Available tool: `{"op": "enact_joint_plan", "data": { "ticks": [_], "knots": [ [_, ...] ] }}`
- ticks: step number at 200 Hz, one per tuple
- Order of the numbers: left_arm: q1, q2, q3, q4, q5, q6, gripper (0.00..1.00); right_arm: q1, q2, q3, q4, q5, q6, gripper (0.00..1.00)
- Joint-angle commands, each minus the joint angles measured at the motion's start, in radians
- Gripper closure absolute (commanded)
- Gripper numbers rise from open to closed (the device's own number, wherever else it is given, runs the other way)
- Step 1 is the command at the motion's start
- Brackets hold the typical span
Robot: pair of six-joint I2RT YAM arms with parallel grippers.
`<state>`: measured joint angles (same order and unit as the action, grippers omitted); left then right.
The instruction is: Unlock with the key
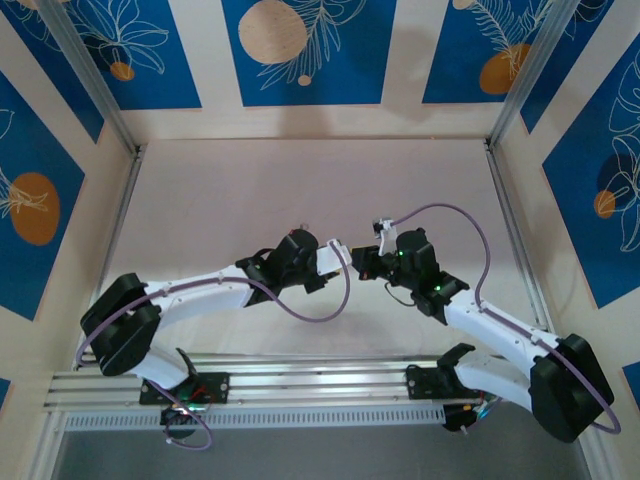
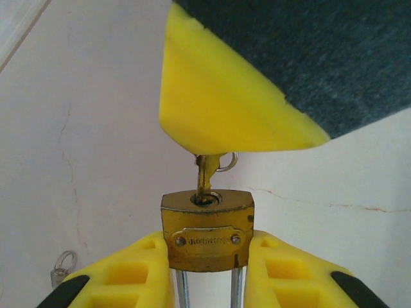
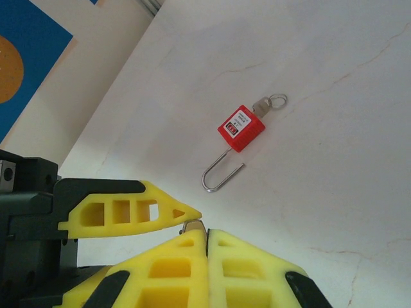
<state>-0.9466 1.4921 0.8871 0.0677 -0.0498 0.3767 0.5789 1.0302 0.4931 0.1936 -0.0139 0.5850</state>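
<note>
A small brass padlock (image 2: 207, 231) sits upright between the yellow fingers of my left gripper (image 2: 207, 249), which is shut on its body; the steel shackle hangs down toward the camera. The key (image 2: 205, 176) stands in the keyhole on top of the lock, with its ring (image 2: 229, 162) beside it. The key's head is hidden in my right gripper (image 3: 207, 232), whose yellow fingers (image 2: 225, 109) close from above. In the right wrist view its fingers are pressed together on a sliver of metal (image 3: 194, 226). Both grippers meet mid-table, the left gripper (image 1: 340, 258) facing the right gripper (image 1: 364, 263).
A red padlock (image 3: 241, 128) with an open shackle and a key in it lies on the pale table (image 3: 334, 167) beyond my right gripper. That same key on its ring (image 2: 61, 266) lies on the table left of the left gripper. Patterned walls and metal rails surround the table.
</note>
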Motion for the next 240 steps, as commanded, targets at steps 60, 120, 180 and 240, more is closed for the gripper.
{"op": "enact_joint_plan", "data": {
  "ticks": [60, 120, 180, 240],
  "knots": [
    [-0.037, -0.018, 0.07, 0.154, 0.083, -0.018, 0.76, 0.022, 0.044, 0.001, 0.023, -0.051, -0.028, 1.0],
    [-0.036, -0.032, 0.081, 0.163, 0.1, -0.03, 0.76, 0.024, 0.082, 0.007, 0.044, -0.069, -0.031, 1.0],
    [-0.037, -0.04, 0.09, 0.167, 0.122, -0.03, 0.76, 0.027, 0.108, -0.005, 0.064, -0.096, -0.05, 1.0],
    [-0.039, -0.043, 0.093, 0.173, 0.128, -0.025, 0.76, 0.018, 0.113, 0.002, 0.041, -0.13, -0.062, 1.0]
  ]
}}
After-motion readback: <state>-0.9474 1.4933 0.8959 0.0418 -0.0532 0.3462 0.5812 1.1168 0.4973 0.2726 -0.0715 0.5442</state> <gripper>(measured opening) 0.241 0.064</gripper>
